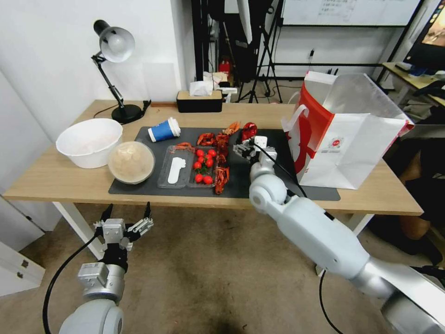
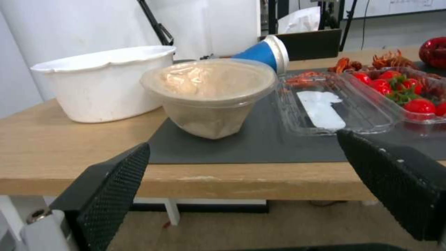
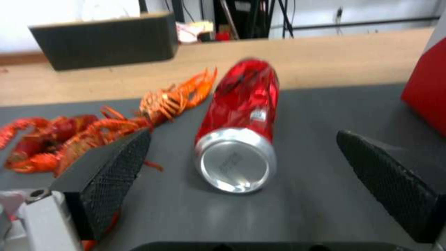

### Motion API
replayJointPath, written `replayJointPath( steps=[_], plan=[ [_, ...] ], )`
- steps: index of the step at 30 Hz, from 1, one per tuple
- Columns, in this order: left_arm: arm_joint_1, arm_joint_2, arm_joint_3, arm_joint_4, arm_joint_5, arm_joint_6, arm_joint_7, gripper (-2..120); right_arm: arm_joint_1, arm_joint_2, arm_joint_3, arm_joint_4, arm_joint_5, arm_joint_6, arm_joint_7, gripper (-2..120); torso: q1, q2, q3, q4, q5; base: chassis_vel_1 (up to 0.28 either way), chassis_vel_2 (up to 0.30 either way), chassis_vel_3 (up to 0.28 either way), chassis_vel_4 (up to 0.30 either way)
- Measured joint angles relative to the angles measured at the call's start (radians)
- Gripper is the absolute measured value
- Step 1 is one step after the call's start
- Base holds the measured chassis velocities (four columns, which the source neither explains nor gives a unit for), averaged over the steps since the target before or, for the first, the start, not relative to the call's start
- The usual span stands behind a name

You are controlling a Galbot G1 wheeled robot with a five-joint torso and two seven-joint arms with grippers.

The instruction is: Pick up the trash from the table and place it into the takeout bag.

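Right gripper [image 3: 241, 174] spread wide around one red can [image 3: 241, 129] lying on the mat, still visible overhead; left gripper [image 1: 127, 218] open in front of the table [image 1: 55, 178]

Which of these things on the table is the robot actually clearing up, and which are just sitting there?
For the job: red can, blue paper cup, beige tub, crayfish shells, takeout bag.

Just there: white bowl, tomato tray, desk lamp, tissue box.
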Motion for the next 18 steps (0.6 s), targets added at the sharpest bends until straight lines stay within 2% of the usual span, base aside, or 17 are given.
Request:
replayJointPath(
  steps=[10,18],
  plan=[
    [0.008,0.001,-0.004,0.001,0.0,-0.016,-0.001,100,0.047,0.043,-0.025,-0.085,0.05,-0.005,0.013,100,0.0,0.0,0.0,0.0,-0.0001,0.0,0.0,0.0,0.0],
    [0.012,0.004,-0.005,0.002,0.0,-0.022,-0.002,100,0.08,0.07,-0.03,-0.154,0.075,-0.01,0.013,91,0.0,0.0,0.0,0.0001,-0.0001,0.0,0.0,0.0,0.0]
  ],
)
